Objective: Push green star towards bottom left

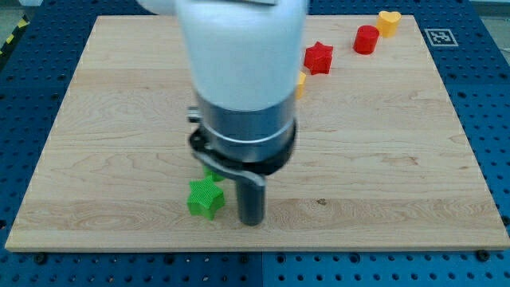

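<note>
One green star [205, 197] sits just to the view's left of my tip [253, 221], low on the wooden board [382, 159], close beside the rod but whether touching I cannot tell. I have no jaws to open or shut; the arm ends in a plain dark rod, holding nothing. The star looks like a small, light, rigid plastic piece with blunt points, and I judge it will slide easily on the smooth, pale-grained wood. It may also spin if I catch a point off-centre. Taking hold is not possible, so I would press on its upper-right side, square against the notch between two points, to drive it towards the bottom left. A second green piece [211, 172], shape unclear, peeks out from under the arm's grey collar just above the star. Further from my tip, up and to the view's right, lie a red star [319, 57], a red cylinder [366, 39] and a yellow heart-like block [388, 21]. A sliver of another yellow block [300, 82] shows at the arm's edge.
</note>
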Controlling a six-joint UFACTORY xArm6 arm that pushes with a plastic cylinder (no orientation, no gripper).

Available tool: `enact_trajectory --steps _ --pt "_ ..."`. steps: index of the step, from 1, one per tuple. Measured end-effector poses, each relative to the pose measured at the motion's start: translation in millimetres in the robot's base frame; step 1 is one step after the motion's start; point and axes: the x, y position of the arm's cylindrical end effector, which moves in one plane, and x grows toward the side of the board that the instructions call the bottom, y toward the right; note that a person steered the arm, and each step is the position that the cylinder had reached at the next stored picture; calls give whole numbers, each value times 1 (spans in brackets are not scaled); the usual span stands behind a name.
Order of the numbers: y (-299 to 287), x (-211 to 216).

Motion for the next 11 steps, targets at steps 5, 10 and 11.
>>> enact_trajectory --steps 5,10,11 --pt "-45 -29" --pt "-63 7" --pt "-77 7"
